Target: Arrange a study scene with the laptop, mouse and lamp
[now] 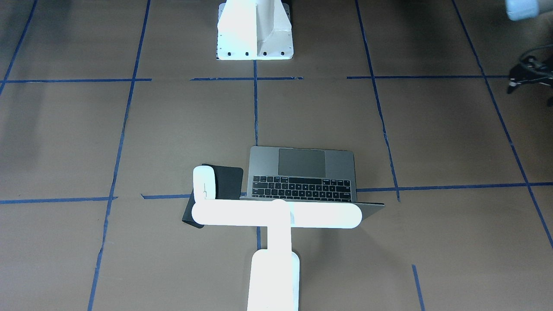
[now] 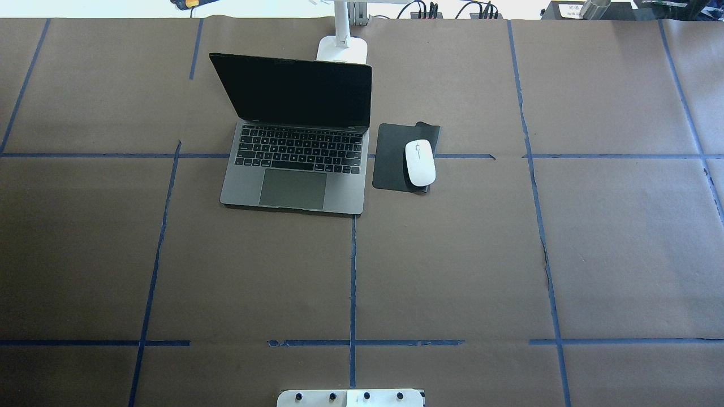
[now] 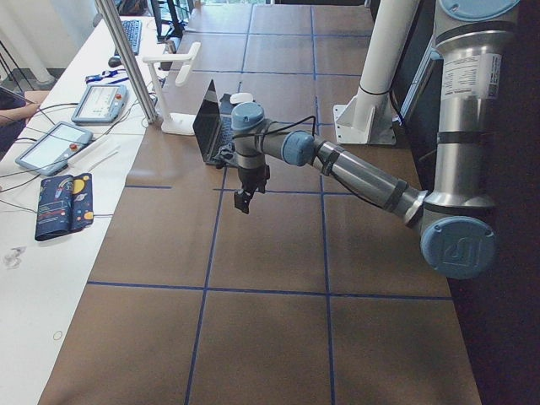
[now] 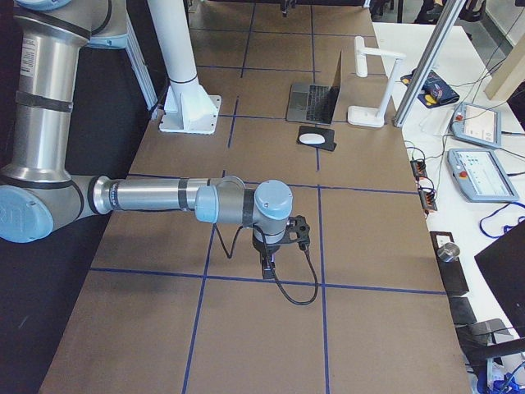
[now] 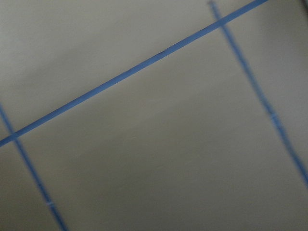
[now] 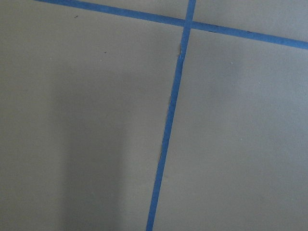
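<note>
- Brown taped table [image 2: 452, 271]: open grey metal laptop [image 2: 294, 169], white oval mouse [image 2: 419, 163] on black mat [image 2: 390, 158] beside it, white T-shaped lamp [image 1: 276, 215] behind.
- Setup looks done; you only need to park both arms.
- Left gripper [image 3: 245, 200], right gripper [image 4: 268, 267]: both open.

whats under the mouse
A black mat lies under the mouse; the mouse sits on the mat's right side in the overhead view. The patch of mat right beneath it is covered, as is the table under the mat.

Grey laptop [image 2: 240, 191] showing black keys [image 2: 300, 148], white mouse [image 2: 419, 163], black mat [image 2: 389, 158], lamp [image 1: 276, 214] glaring seemingly plain white, brown desk [image 2: 452, 254] bearing blue grid [image 2: 352, 271].
</note>
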